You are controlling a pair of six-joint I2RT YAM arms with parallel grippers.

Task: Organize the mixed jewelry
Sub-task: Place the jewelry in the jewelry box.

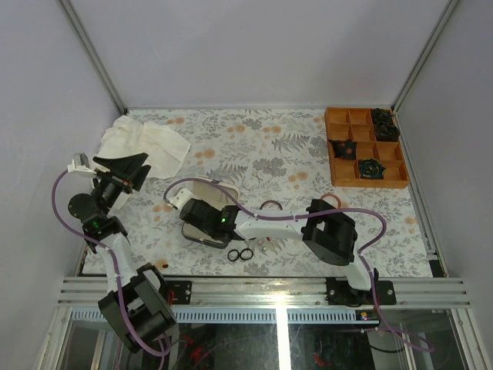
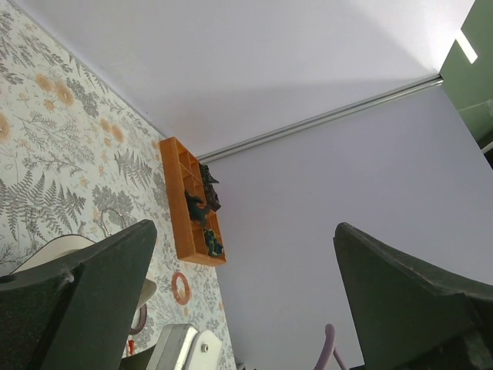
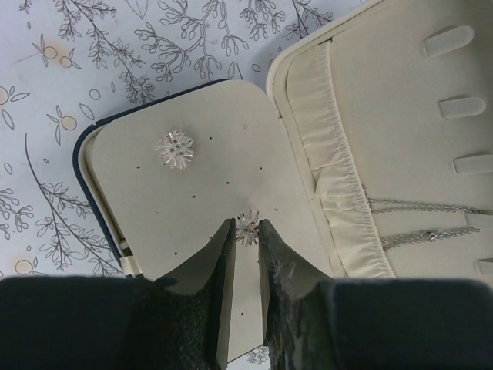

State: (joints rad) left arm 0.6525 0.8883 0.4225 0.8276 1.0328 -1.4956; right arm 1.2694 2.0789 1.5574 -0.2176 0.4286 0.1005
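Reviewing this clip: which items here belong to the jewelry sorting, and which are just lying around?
Job:
- black rings
- reddish-brown bangle
- silver wire hoops
- snowflake earring in the open case
- second snowflake earring between the right claw tips

Lying about:
- white cloth
- orange tray with black rosettes

case lid (image 3: 400, 154) cropped, chains (image 3: 420, 206) cut off

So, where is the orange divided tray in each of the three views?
Top external: the orange tray, far right, near the back corner.
Left wrist: the tray, a little left of centre.
Right wrist: not in it.
Shared landmark: the floral tablecloth, in all three views.
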